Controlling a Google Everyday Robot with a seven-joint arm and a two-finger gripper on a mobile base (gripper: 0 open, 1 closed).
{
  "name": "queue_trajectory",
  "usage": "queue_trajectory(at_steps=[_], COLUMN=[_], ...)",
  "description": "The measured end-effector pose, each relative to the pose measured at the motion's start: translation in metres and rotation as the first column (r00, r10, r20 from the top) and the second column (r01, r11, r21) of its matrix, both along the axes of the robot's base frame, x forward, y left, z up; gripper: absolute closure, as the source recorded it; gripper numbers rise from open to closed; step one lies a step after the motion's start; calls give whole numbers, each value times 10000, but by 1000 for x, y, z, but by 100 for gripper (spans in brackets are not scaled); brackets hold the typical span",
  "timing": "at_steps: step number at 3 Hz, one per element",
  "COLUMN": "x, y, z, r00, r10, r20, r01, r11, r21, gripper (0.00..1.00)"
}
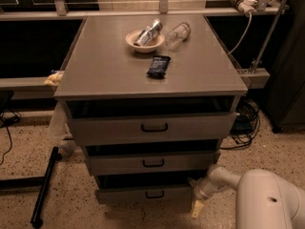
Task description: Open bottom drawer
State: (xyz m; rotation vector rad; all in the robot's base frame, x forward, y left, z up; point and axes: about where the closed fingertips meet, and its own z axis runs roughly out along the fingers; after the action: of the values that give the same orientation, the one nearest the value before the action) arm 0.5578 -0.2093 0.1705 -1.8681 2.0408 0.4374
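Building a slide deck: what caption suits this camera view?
Robot's gripper beside the right end of the bottom drawer of a grey three-drawer cabinet.
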Motion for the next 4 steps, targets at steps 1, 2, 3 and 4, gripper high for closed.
queue_trajectory(at_steps=[1,2,3,4], x=[-29,-60,-82,-82], y=[-2,-5,-8,-8], z=[7,6,5,9], r00=[9980,9915,9835,9835], r10=[68,36,-11,-11], r20=[-622,-1303,-1806,-1806], r01=[-55,27,131,131], r11=[9998,9988,9978,9978], r21=[205,481,650,650], gripper=[0,0,0,0])
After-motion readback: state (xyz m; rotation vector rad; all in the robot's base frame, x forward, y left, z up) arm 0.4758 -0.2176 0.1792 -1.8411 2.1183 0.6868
